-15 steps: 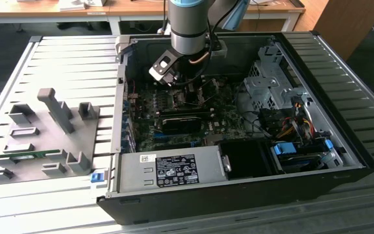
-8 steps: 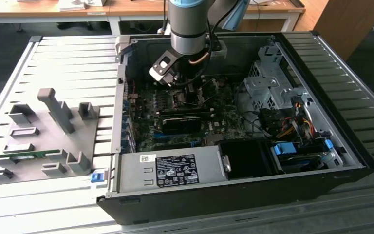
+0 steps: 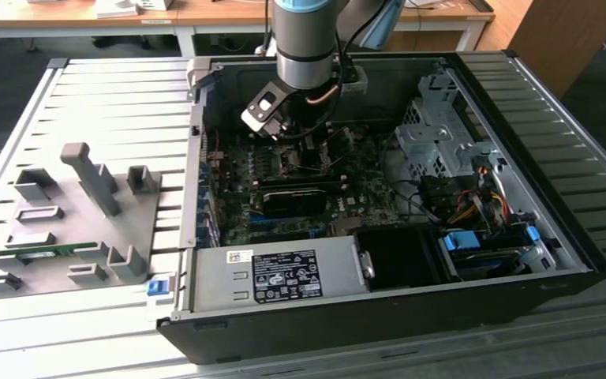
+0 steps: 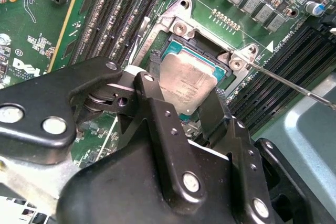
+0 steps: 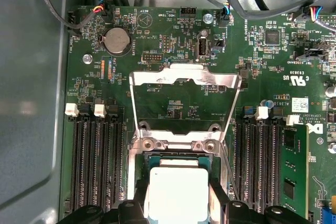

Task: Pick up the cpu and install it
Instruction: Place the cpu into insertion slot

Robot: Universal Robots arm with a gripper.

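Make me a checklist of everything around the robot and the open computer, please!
Surface: slatted metal table carrying an open computer case.
Job's things: cpu over the socket; retention frame flipped open.
Clutter: grey fixture blocks, one holding a green memory stick.
Grippers: tool closed on the cpu's sides.
Cables: coloured wires inside the case.
Surroundings: wooden desks behind.
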